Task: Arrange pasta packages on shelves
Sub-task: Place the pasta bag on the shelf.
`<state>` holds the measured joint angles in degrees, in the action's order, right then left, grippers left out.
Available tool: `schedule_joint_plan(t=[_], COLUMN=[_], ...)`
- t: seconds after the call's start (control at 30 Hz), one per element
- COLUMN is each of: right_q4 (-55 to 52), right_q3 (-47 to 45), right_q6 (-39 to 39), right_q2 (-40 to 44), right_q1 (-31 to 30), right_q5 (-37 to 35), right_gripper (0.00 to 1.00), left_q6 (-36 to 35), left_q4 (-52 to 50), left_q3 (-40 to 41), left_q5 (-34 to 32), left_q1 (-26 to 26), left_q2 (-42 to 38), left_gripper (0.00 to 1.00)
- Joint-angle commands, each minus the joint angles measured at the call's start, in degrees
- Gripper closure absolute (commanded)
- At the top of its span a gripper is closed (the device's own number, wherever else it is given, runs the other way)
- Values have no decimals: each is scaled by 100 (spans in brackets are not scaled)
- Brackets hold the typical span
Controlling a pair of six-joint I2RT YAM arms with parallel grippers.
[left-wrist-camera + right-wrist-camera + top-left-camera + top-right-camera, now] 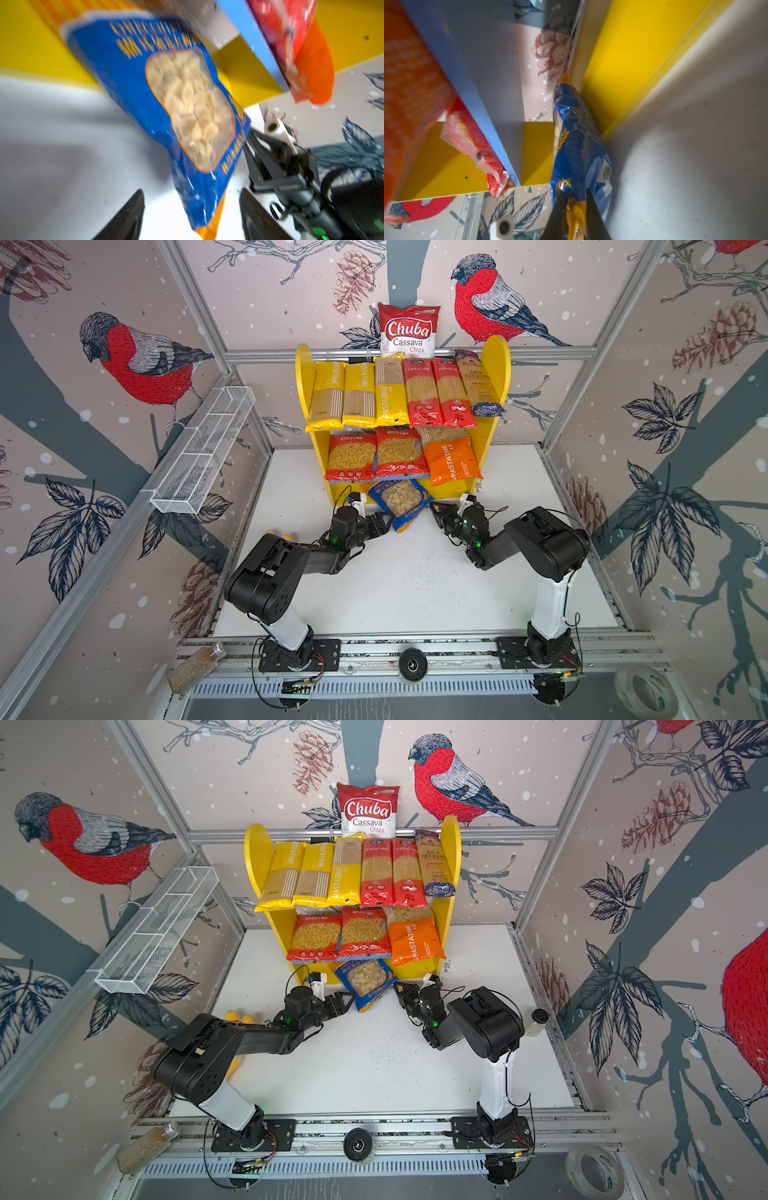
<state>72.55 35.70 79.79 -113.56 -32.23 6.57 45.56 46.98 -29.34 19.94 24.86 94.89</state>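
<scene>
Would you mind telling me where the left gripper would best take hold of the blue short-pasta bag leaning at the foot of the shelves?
Probably the flat sealed seam at its lower edge. The blue bag leans tilted against the shelves, bulging mid-body, so fingers fit only the thin seam. The right gripper already pinches one end; the open left gripper should come from its own side, low over the table.

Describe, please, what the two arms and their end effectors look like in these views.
Both arms, the left arm and the right arm, have bulky black joint housings, white lower links, thin black cables and green indicator lights. Each black end effector, left and right, has tapered dark fingers and a white camera block.
</scene>
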Motion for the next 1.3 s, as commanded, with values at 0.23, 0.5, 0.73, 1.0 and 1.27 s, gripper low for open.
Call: schedule_joint_plan(t=[0.23,0.5,0.73,1.0,1.27], right_q4=[828,377,266,-585,-2388], right_q3=[-168,-349,95,294,305], right_q6=[556,393,382,178,-1091], right_q2=[-13,178,-255,-18,187], right_q1=[-376,-466,-412,-301,23], right_q5=[204,421,504,938,1804], right_gripper=[100,100,100,84,44], left_q6=[365,181,-423,-441,-93], left_q4=[1150,1094,703,2,218], left_q3=[-622,-1661,-1845,-990,90], left_q5=[420,559,366,319,187], left_q1=[-298,-298,-367,-388,-403], left_q2=[936,1676,1406,620,169], left_gripper=[21,26,25,25,23])
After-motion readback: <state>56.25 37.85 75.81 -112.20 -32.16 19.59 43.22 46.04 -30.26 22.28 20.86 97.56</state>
